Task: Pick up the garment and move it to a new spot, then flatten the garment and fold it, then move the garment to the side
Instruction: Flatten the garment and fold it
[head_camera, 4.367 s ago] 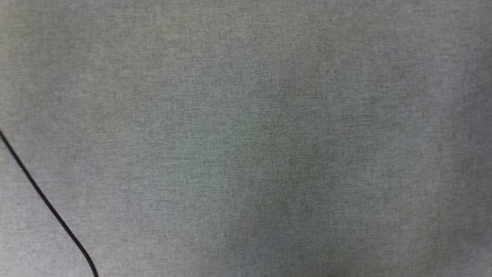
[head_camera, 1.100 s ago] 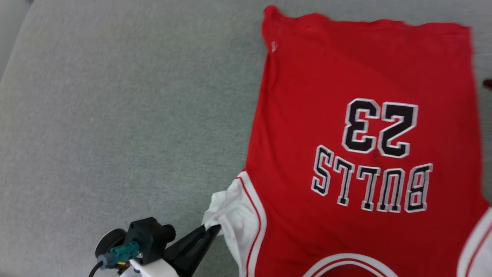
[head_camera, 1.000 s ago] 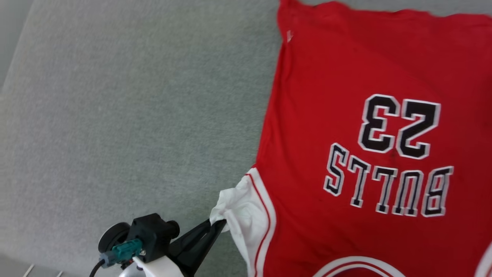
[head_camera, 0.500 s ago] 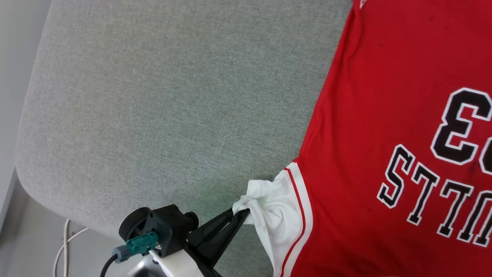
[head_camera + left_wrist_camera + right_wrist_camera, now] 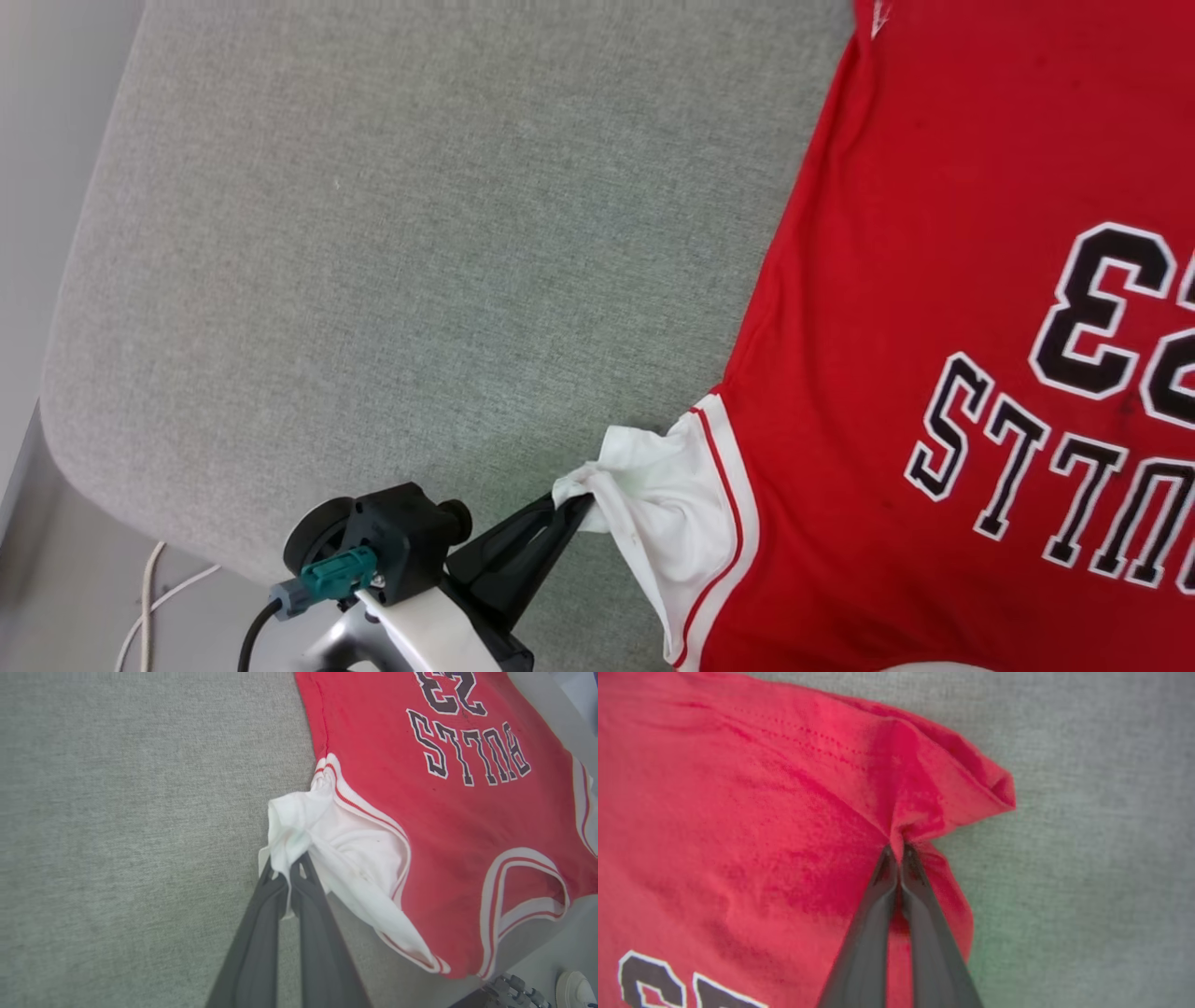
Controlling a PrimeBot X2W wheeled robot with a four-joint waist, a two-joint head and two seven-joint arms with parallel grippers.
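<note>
A red jersey-style T-shirt [image 5: 934, 280] with white short sleeves and dark, white-outlined chest lettering lies spread, lettering up, on a grey woven-fabric cushion [image 5: 373, 233]. Most of it stretches ahead of my left fingers [image 5: 287, 865] and to their right. Those fingers are closed, pinching a bunched fold of the near white sleeve [image 5: 345, 844], which rises off the cushion at their tips. My right fingers [image 5: 899, 851] are closed too, nipping a small peak of red cloth just inside a hem corner [image 5: 971, 788]. The corner curls up beyond their tips, and bare cushion lies to their right.

I judge this to be the start of drawing the hem corner over the shirt. Both pinches hold little cloth, so I should move my right fingers slowly while my left ones keep the sleeve. A jerk could pull a thin fold free. The collar [image 5: 523, 882] lies near the cushion's edge, to the right of my left fingers.
</note>
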